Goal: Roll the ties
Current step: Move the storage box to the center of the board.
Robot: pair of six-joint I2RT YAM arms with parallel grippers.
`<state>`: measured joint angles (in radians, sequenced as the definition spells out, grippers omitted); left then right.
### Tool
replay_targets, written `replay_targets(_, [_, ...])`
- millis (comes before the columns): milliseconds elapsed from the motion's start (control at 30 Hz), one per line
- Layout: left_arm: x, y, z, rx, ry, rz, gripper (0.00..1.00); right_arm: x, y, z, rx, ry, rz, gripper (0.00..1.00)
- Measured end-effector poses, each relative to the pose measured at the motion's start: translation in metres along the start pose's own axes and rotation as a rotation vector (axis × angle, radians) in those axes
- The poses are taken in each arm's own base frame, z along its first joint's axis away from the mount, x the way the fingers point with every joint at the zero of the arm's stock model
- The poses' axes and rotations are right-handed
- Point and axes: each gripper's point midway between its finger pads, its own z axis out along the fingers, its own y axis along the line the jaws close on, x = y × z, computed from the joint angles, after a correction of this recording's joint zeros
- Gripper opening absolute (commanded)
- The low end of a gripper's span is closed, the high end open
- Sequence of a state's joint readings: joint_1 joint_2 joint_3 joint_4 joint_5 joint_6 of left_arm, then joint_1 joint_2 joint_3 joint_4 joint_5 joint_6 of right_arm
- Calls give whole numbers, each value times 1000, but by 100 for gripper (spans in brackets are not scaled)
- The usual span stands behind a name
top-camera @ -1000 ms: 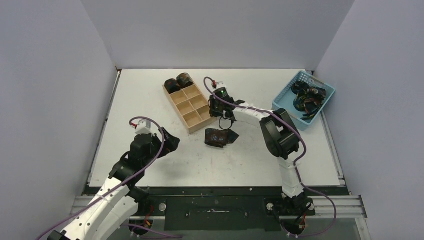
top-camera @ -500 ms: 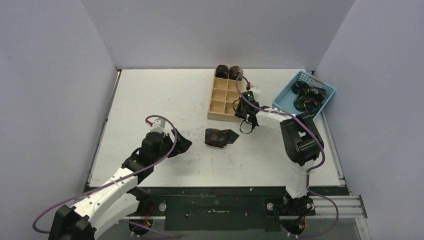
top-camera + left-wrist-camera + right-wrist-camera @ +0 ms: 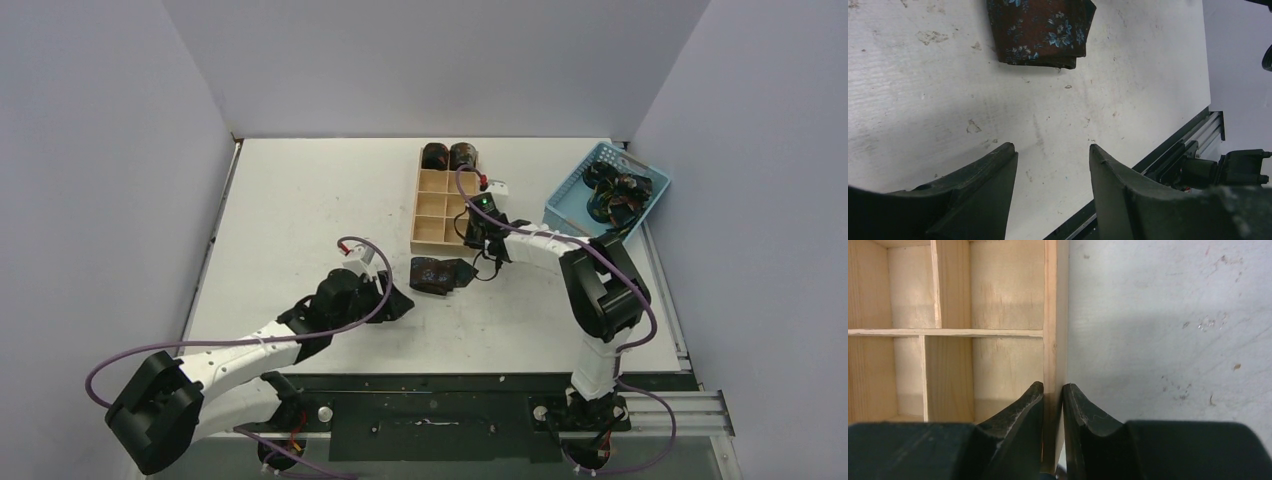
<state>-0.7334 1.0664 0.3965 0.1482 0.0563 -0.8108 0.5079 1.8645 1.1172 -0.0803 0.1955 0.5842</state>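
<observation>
A rolled dark tie (image 3: 437, 274) with a loose pointed end lies on the table just in front of the wooden tray (image 3: 432, 207). Two more coiled ties (image 3: 449, 156) sit in the tray's two far compartments. My left gripper (image 3: 400, 300) hovers low to the tie's near left, open and empty; in the left wrist view the tie (image 3: 1040, 30) lies ahead of the left gripper (image 3: 1052, 147). My right gripper (image 3: 470, 233) is shut on the tray's right wall (image 3: 1050, 315) near its front corner, the right gripper (image 3: 1053, 387) pinching the thin wood.
A light blue basket (image 3: 563, 195) at the back right holds several loose ties (image 3: 615, 195). The table's front rail (image 3: 1173, 150) runs close to the left gripper. Grey walls enclose the table on three sides.
The right gripper has dragged and turned the tray to the right, then slightly back left. The left arm has swung right toward the tie on the table, its jaws narrowing.
</observation>
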Motion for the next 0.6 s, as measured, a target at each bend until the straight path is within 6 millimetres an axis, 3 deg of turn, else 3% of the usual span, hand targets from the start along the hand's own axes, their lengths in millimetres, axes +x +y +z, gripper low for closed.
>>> replay_targets(100, [4,-5,0,31,-4,11,51,11,3,-9,-11,22,-17,54])
replay_targets(200, [13,-2,-4,43,1,18,52,25,-1,-19,-9,62,-31,64])
replay_targets(367, [21,-5,-13,73,-4,33,51,24,-5,-39,3,96,-47,64])
replay_targets(500, [20,-12,-18,98,-27,50,49,4,9,-52,-19,57,-57,62])
replay_targets(600, [26,-6,-16,80,-24,53,46,-10,31,-64,-69,15,-84,59])
